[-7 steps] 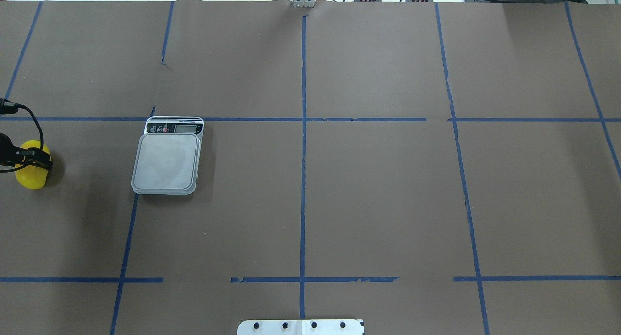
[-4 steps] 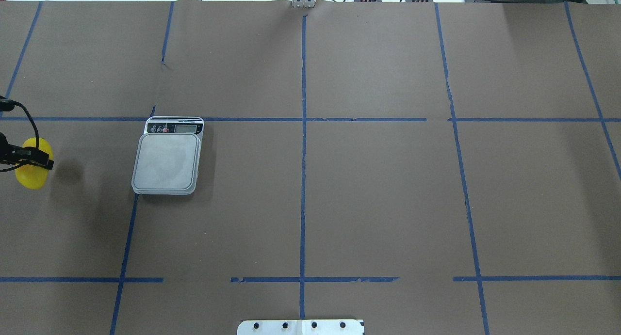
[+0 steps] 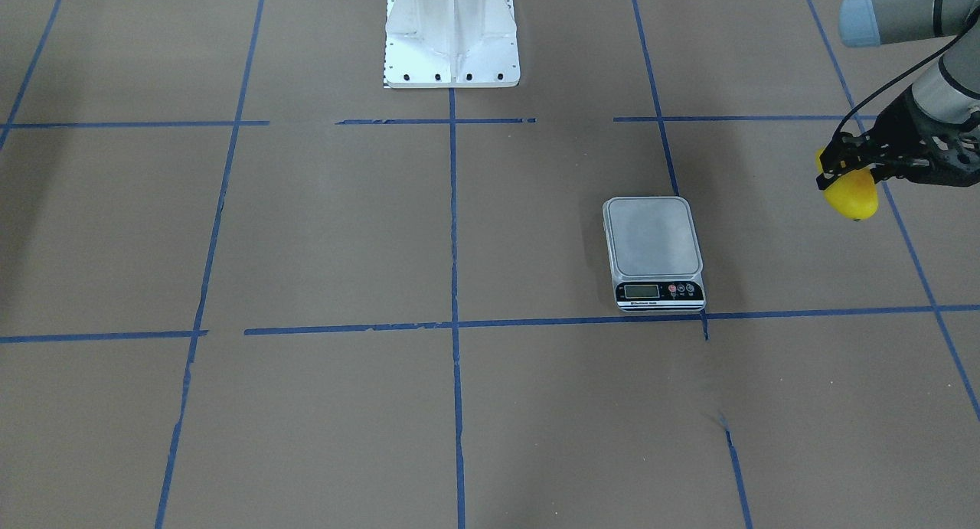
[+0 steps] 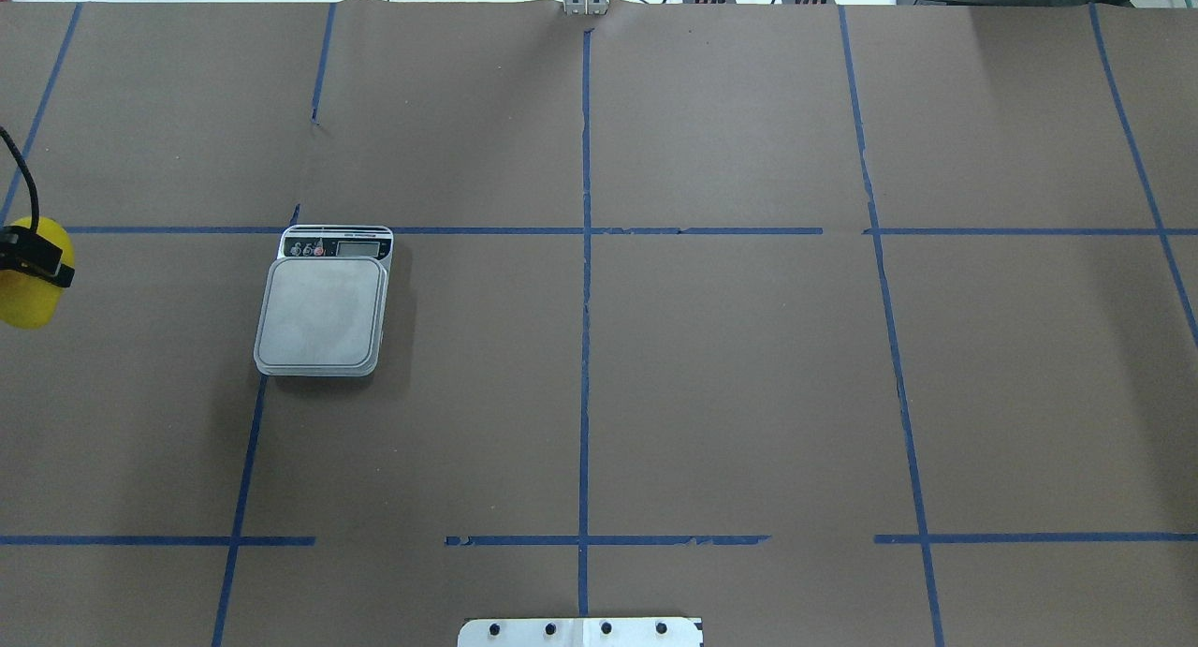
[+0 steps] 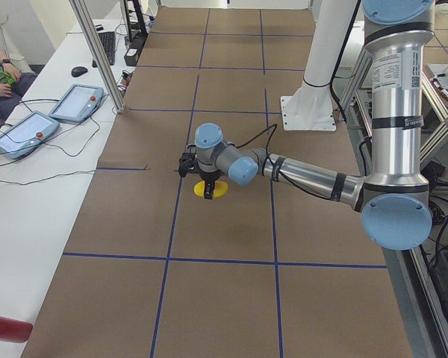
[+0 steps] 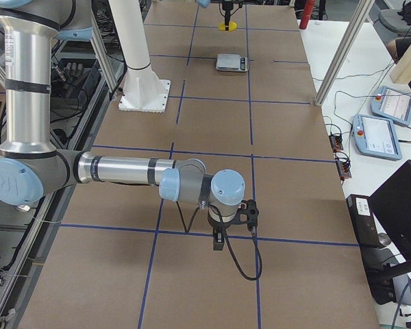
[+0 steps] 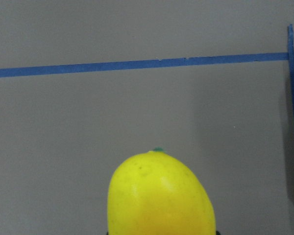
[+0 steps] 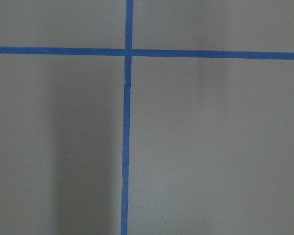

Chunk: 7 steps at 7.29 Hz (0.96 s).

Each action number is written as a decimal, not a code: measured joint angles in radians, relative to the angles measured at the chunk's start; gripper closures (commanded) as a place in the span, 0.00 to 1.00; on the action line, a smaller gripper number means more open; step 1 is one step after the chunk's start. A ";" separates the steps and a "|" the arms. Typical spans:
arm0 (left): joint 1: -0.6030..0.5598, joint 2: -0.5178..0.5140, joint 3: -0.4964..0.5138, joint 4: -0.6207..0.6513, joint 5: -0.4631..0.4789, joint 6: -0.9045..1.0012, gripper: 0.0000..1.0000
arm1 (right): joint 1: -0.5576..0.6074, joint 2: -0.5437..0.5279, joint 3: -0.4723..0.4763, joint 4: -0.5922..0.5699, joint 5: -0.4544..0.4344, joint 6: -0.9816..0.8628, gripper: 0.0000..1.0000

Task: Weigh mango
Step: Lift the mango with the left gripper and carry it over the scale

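The yellow mango is held in my left gripper, which is shut on its upper part and holds it in the air above the table. It shows at the left edge of the overhead view and fills the bottom of the left wrist view. The grey scale stands apart from it toward the table's middle, platform bare. My right gripper hangs low over the table far from the scale; I cannot tell whether it is open or shut.
The white robot base stands at the table's near-robot edge. Blue tape lines cross the brown table cover. Teach pendants lie on the white bench beyond the table's operator side, behind an aluminium post.
My left gripper has lifted the mango off the table and carried it up and toward the left edge of the overhead view. The scale has not moved.
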<state>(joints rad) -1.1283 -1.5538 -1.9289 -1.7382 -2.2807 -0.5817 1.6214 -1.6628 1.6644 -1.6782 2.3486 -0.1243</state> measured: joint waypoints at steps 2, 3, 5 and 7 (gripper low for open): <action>0.011 -0.122 -0.006 0.069 0.006 -0.107 1.00 | 0.000 0.000 0.000 0.000 0.000 0.000 0.00; 0.066 -0.197 0.024 0.075 0.008 -0.198 1.00 | 0.000 0.000 0.000 0.000 0.000 0.000 0.00; 0.200 -0.315 0.107 0.067 0.040 -0.343 1.00 | 0.000 0.000 0.000 0.000 0.000 0.000 0.00; 0.285 -0.367 0.172 0.029 0.074 -0.400 1.00 | 0.000 0.000 0.000 0.000 0.000 0.000 0.00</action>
<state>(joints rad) -0.8436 -1.9204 -1.7564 -1.7095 -2.2068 -0.9815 1.6214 -1.6628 1.6644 -1.6778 2.3486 -0.1242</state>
